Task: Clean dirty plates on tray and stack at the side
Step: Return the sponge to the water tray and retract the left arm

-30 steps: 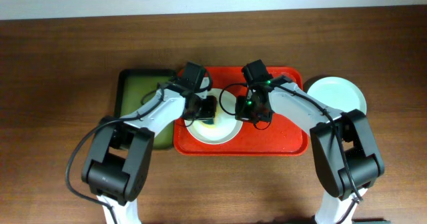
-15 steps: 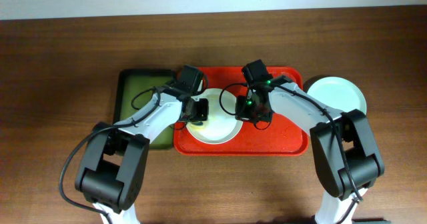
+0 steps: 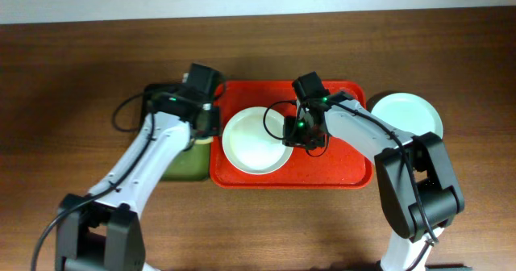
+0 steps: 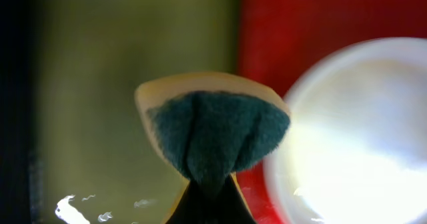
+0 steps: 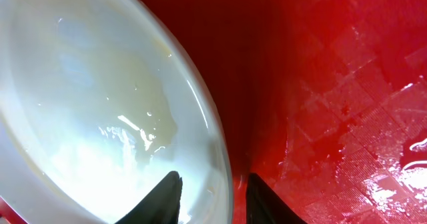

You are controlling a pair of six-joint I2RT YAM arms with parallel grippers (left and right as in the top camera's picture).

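Tightly closed, the left gripper [image 4: 207, 207] pinches one sponge [image 4: 213, 134], its dark green scrubbing face folded outward inside a pale yellow edge. The sponge hangs over the line where the green tray [image 3: 161, 102] meets the red tray [image 3: 347, 162], just beside the white plate [image 3: 254, 142].

The right gripper [image 5: 213, 191] straddles that plate's right rim. Its fingers [image 5: 170, 194] stand narrowly apart, one over the inside of the plate and one over the red tray. Their contact with the rim is cut off at the bottom of the wrist view, so it cannot be told whether they grip it.

The white plate lies flat in the left half of the red tray. It is round and shallow, glossy with water, with a faint yellowish tinge in its bowl. The tray floor beside it is wet and beaded.

Two plates are in sight. The second plate [image 3: 409, 114], pale with a greenish cast, sits on the wooden table [image 3: 81, 77] just off the red tray's right end. A dark edge shows at its left, and whether anything lies beneath it cannot be made out. There are two trays, side by side.
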